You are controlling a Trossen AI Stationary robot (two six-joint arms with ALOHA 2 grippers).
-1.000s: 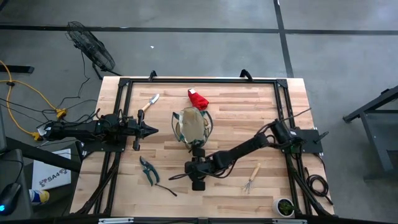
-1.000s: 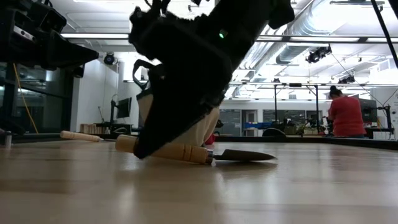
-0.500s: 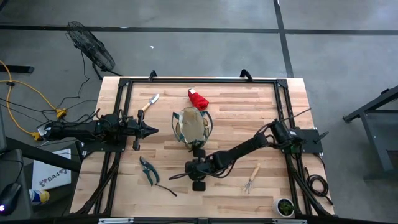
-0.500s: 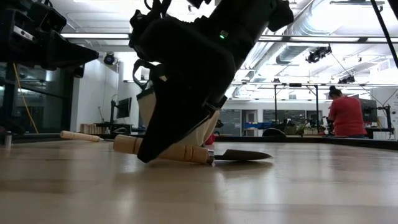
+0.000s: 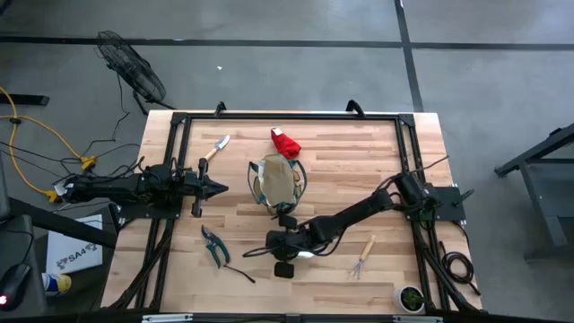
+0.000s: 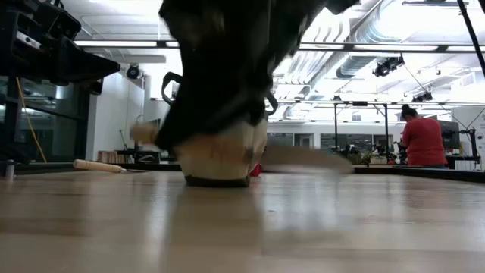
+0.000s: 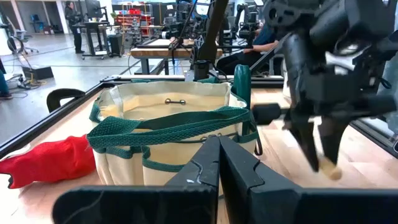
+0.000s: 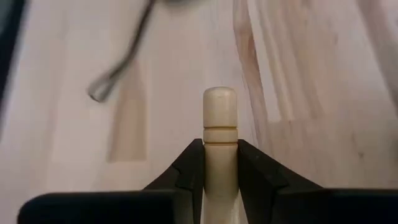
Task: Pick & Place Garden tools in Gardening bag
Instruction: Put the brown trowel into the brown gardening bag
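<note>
— Trowel first: where is it?
— Clamped in the right gripper. The right wrist view shows the two dark fingers pressed on either side of the pale wooden handle, its rounded end sticking out past them over the table. In the low view it shows only as a blur lifted off the wood, so I cannot tell how it is tilted.
— And where is that gripper on the table?
— In the high view the right gripper sits near the front middle, just in front of the gardening bag. Pruning shears lie to its left and a hand rake to its right, both flat on the boards and apart from it.
— The bag itself?
— Upright near the table's centre, mouth open. The left wrist view shows its tan wall, green trim and a green loop handle draped across the top.
— The other arm?
— The left gripper hangs at the left side, level with the bag and pointing at it, fingers pressed together, holding nothing.
— Farther back?
— A second trowel lies behind the left gripper, and a red glove lies just behind the bag, near the far edge. Beyond the table, a person in a red top stands in the room
</note>
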